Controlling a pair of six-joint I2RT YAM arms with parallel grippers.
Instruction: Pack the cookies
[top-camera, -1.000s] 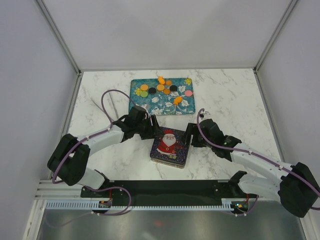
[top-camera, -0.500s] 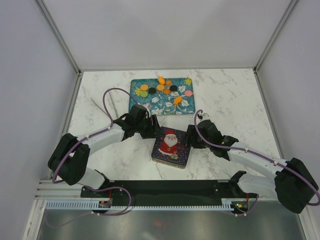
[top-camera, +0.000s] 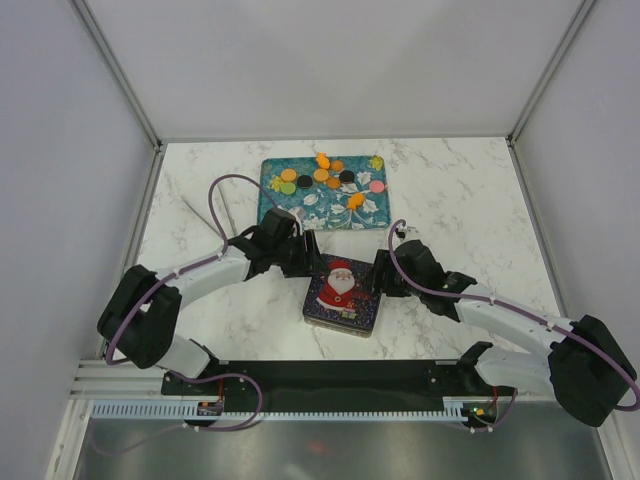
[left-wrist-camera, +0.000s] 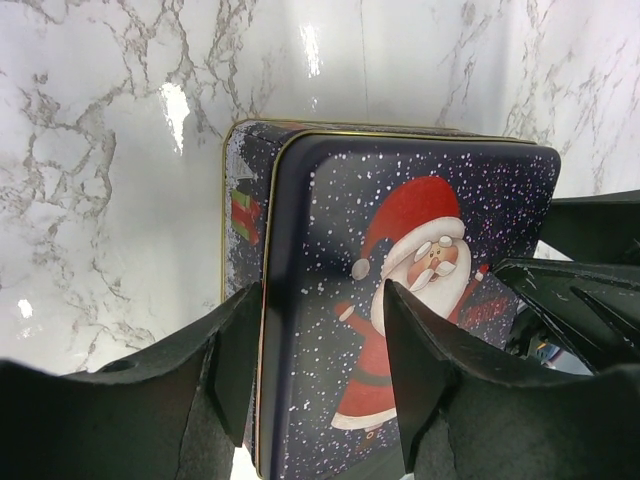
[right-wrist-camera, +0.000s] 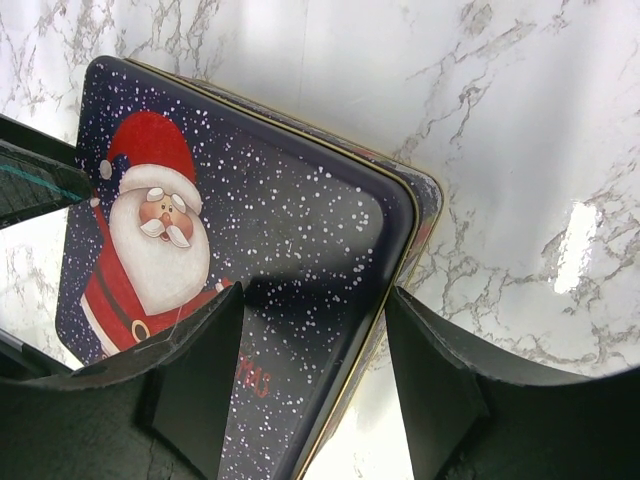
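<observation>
Bases of the two arms stand on a black plate at the near edge of the marble table. From there both arms reach inward to a dark blue tin with a Santa on its lid. The tin lies closed near the middle of the table, just ahead of the plate.

The left gripper is at the far left corner of the tin and the right gripper is at its right side, so the tin lies between the two. In the left wrist view the left fingers stand apart, one beside the long edge of the lid and the other over the Santa picture. In the right wrist view the right fingers are apart too, and a corner part of the lid shows between them. Whether either gripper presses on the tin or only hangs over it, I cannot tell.

A purple cable loops up from the left arm. Farther back lies a teal tray with white flowers, apart from the tin. The cookies are on this tray, mostly in its far half. Several are orange, two are black, one is green, and there is pink toward the right.
</observation>
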